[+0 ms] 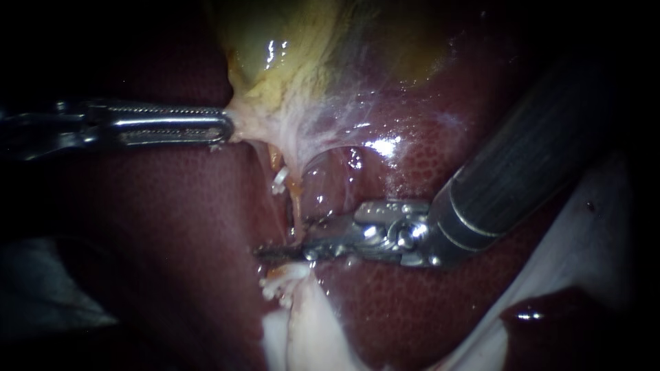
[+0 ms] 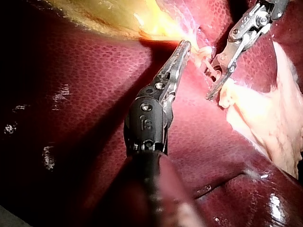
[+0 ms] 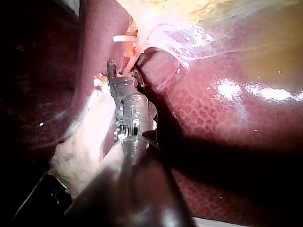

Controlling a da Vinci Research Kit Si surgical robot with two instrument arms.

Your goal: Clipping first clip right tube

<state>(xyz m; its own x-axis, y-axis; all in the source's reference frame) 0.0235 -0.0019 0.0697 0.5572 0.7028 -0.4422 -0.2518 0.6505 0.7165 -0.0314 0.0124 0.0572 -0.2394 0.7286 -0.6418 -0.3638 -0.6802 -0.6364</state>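
Pincer of left instrument (image 1: 224, 128) clamps the gallbladder (image 1: 289, 55) edge taut; pincer of right instrument (image 1: 289, 240) gapes astride the tube (image 1: 294, 199), likely soft, slippery, fragile: best clipped squarely mid-span.

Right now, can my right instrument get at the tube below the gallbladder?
Probably yes. The right instrument's tool sits at the tube, open, with nothing across its path. The left instrument holds the gallbladder tissue pulled aside, which leaves the tube exposed.
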